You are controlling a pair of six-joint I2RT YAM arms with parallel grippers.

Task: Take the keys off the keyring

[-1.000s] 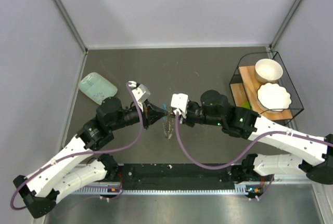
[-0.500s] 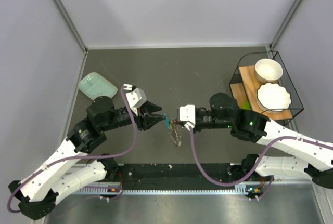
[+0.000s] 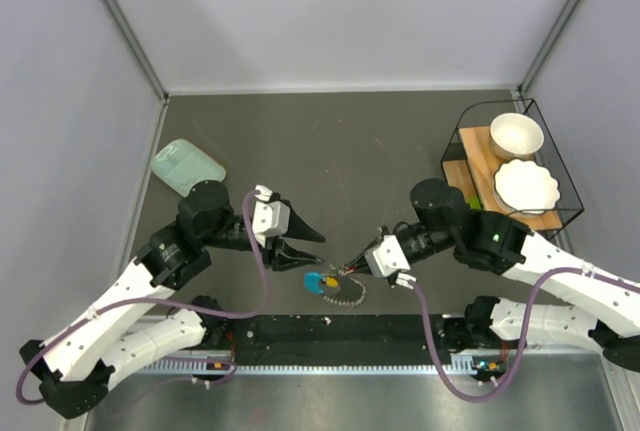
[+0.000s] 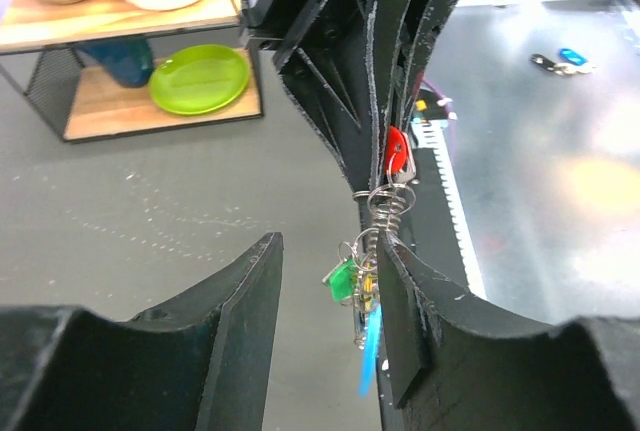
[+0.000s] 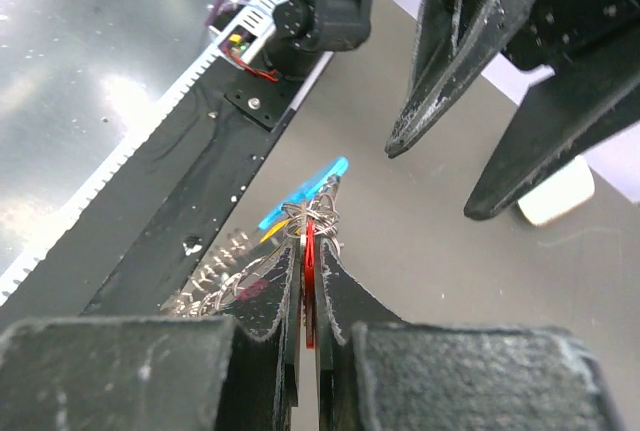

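My right gripper [image 3: 360, 265] is shut on the red key [image 5: 310, 273], which stands edge-on between its jaws [image 5: 308, 247]. The rest of the bunch hangs from its tip: the blue loop [image 5: 304, 192] of the keyring, wire rings and the pale scalloped piece [image 5: 213, 277]. In the top view the keyring [image 3: 322, 282] hangs above the table near the front rail. My left gripper [image 3: 314, 251] is open, just left of the bunch. In the left wrist view the green key [image 4: 342, 279], red key [image 4: 397, 154] and blue loop [image 4: 370, 347] hang between its open fingers [image 4: 250, 291].
A mint-green flat box [image 3: 187, 169] lies at the far left. A wire rack [image 3: 458, 141] with white bowls [image 3: 515, 135] and a green plate [image 4: 198, 78] stands at the right. The black front rail [image 3: 340, 331] runs just below the bunch.
My left gripper has opened, let go of the keyring and moved toward the near edge. My right gripper has swung toward the near edge, carrying the bunch along.
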